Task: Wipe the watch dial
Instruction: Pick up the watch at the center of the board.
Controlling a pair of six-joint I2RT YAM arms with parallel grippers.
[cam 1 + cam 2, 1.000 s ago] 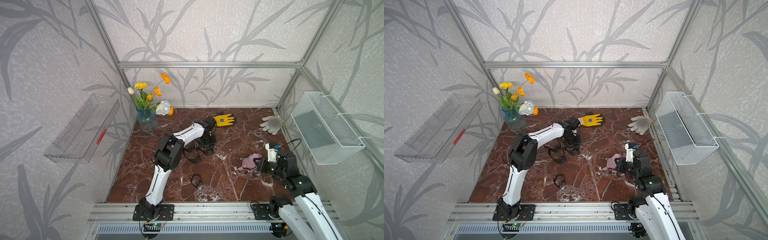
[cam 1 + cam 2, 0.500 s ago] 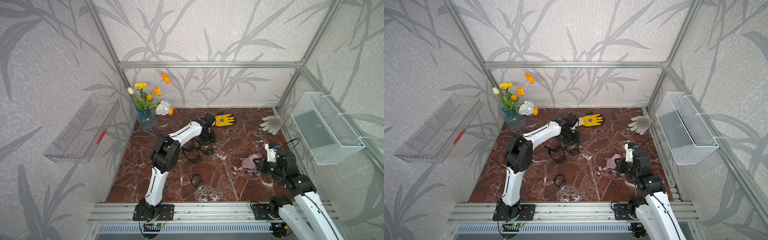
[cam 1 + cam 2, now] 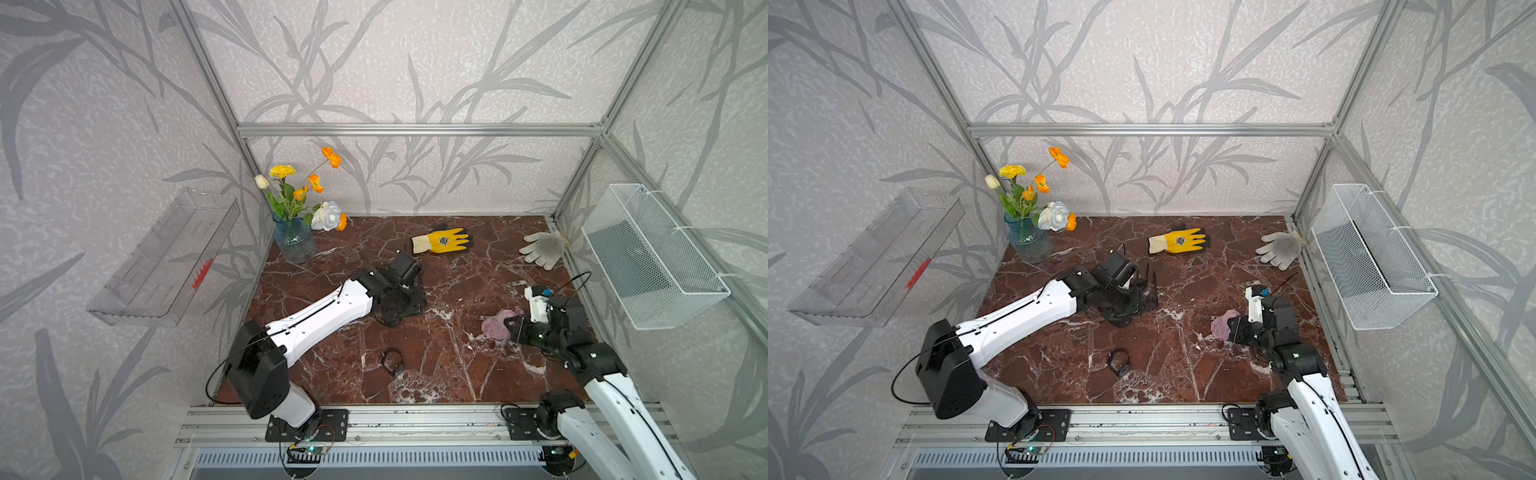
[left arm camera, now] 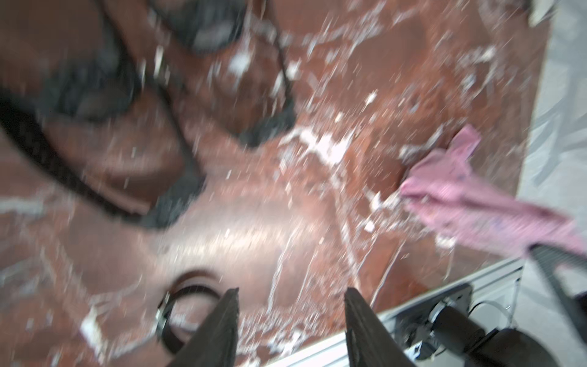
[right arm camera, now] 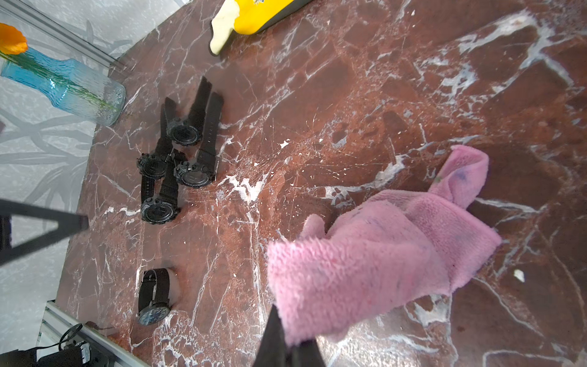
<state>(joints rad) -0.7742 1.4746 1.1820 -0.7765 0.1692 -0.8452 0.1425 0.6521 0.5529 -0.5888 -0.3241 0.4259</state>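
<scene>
**Lone watch sits rail-side of your left gripper; the cloth is off to its right**

Your left gripper (image 4: 291, 290) stands about half open with nothing between its fingers. In both top views it hangs over the pile of black watches (image 5: 176, 162) at mid-table. Your right gripper (image 5: 287, 348) is clamped on an edge of the pink cloth (image 5: 365, 263), which trails onto the marble tabletop (image 3: 457, 374) on the right side.

The watch I would take as yours to wipe is the looped watch (image 3: 392, 362). It lies alone, well apart from the pile and toward the front rail (image 3: 415, 419).

- **From the left gripper:** it lies back toward the arm's base. The blurred left wrist view shows it just beside one fingertip.
- **From the cloth:** it lies to the robot's left and a little nearer the rail.
- **How it lies:** the strap is closed in a loop, and in the right wrist view the dial appears to be at the rail end, so the long axis runs roughly front to back.

Your left arm is the nearer one, so it suits steadying the watch. The right arm must carry the cloth leftward to meet the dial.
</scene>
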